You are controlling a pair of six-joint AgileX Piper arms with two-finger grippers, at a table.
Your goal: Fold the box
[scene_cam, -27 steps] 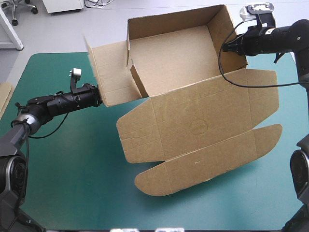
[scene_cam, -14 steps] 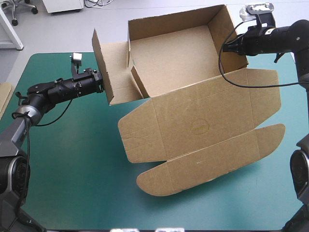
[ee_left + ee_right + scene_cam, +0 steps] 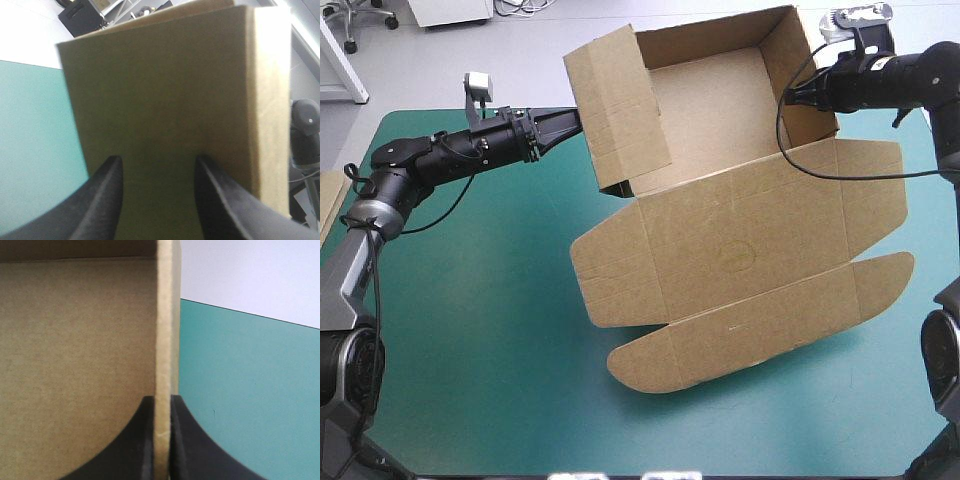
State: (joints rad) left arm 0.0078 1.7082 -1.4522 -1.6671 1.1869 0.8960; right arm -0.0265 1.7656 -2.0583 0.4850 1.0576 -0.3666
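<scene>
One brown cardboard box (image 3: 740,250), walls up, lid flat. Two black grippers: right gripper (image 3: 162,399) pinches its wall, left gripper (image 3: 157,160) spread wide

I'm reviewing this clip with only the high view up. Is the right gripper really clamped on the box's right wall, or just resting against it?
Observer: Clamped. In the right wrist view, the right gripper is all but shut on the box. It pinches the wall's edge with one finger on each face.
Operator: And the left gripper, behind that raised flap?
Observer: The left gripper is open, its fingers standing apart. The flap shows as a flat brown face ahead of them, and it grips nothing.
</scene>
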